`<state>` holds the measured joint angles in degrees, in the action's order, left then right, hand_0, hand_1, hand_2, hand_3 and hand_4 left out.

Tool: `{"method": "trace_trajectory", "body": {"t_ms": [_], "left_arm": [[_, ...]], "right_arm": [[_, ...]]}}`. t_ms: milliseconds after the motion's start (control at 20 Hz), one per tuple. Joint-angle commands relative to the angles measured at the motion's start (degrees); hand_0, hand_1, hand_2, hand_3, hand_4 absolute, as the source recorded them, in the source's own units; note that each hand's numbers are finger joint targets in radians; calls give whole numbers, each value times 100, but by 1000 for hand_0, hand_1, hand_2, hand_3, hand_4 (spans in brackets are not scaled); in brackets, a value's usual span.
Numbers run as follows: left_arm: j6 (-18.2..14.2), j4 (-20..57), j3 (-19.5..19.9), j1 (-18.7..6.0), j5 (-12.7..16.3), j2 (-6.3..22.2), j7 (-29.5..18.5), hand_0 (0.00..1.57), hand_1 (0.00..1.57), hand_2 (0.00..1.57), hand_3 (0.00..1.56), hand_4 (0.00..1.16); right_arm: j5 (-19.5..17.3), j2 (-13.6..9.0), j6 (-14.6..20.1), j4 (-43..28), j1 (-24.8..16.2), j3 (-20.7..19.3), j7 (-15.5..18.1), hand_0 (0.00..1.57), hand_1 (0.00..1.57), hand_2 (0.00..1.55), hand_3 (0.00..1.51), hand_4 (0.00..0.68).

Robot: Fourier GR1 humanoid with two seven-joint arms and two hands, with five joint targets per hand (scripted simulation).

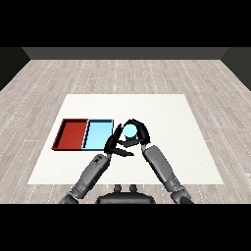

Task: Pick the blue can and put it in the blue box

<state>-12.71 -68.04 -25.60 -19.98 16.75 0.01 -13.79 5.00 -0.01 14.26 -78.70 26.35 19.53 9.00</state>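
The right hand is curled round the blue can, grasping it just beside the right edge of the light blue tray, above the white counter. The left hand sits close under and left of the can, near the tray's right edge, its fingers relaxed and holding nothing. The red tray lies touching the blue one on its left.

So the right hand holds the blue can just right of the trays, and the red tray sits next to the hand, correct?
Not quite. The head view shows the blue tray next to the right hand; the red tray is the far one. The rest stands: that hand curls round the blue can, right of the trays.
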Motion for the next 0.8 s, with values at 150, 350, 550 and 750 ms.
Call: {"method": "trace_trajectory", "body": {"t_ms": [150, 350, 550, 750], "left_arm": [[-52, -157, 61, -339, -33, -1, 577, 0, 0, 0, 0, 0], [103, 298, 37, 5, -89, -1, -349, 0, 0, 0, 0, 0], [-40, 744, -144, -773, 446, -1, -365, 0, 0, 0, 0, 0], [145, 570, 50, -544, 278, -1, -355, 0, 0, 0, 0, 0]], "right_arm": [[217, 1, 57, -40, -30, 260, 21, 1479, 1479, 1473, 1421, 618], [415, 1, 455, 344, 106, 642, 350, 1469, 1469, 1465, 1415, 584], [357, 1, 397, 191, 162, 714, 195, 1441, 1441, 1453, 1407, 573], [492, 1, 670, 191, 177, 991, 239, 1476, 1476, 1452, 1395, 552]]}}
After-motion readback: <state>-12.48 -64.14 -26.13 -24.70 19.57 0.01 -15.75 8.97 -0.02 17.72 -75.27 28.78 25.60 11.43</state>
